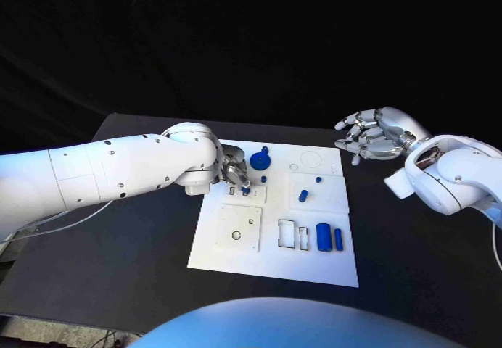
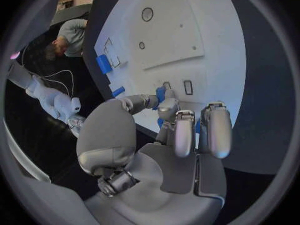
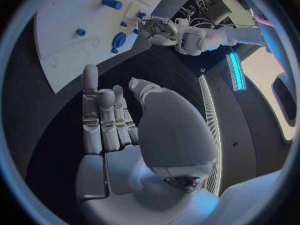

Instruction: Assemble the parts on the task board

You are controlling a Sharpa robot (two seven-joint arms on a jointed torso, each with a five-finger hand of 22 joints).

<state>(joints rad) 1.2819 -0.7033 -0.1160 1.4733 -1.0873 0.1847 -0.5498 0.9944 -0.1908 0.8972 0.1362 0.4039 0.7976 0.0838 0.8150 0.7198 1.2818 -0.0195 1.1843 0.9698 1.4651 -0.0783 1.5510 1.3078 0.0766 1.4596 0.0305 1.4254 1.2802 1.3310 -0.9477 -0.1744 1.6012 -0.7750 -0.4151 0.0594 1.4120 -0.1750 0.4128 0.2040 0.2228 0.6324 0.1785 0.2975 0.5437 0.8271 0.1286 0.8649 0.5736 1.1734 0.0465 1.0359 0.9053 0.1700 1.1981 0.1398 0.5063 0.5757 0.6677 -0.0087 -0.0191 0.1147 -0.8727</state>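
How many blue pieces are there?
7: disc, small peg beside it, mid-board peg, another small peg beyond that, two bars near the front edge, one piece between left hand's fingers; more may hide.

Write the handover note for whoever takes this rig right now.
Left hand: raised over the board, fingertips at a small blue part by the slots at its far left.
Right hand: raised off the board's far right corner, fingers apart, holding nothing.
Parts: round disc at the far edge, a peg mid-board, two bars near right.
Done: cannot tell which are seated.
Left: loose parts to place.
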